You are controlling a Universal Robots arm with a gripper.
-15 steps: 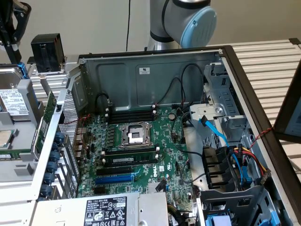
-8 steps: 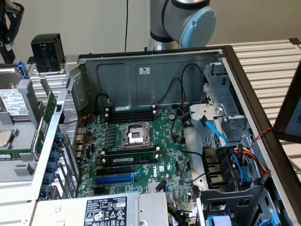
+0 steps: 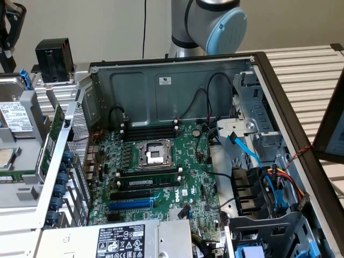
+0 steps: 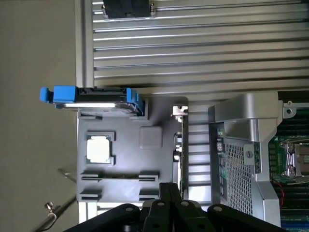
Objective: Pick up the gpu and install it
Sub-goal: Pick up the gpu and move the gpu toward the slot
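Wrist view: gpu (image 4: 181, 162) stands just beside the closed gripper (image 4: 169, 191)

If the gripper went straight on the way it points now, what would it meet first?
Most likely the upper edge of the gpu, standing on edge in the grey tray; depth is unclear, so the gripper might land on the tray beside it.
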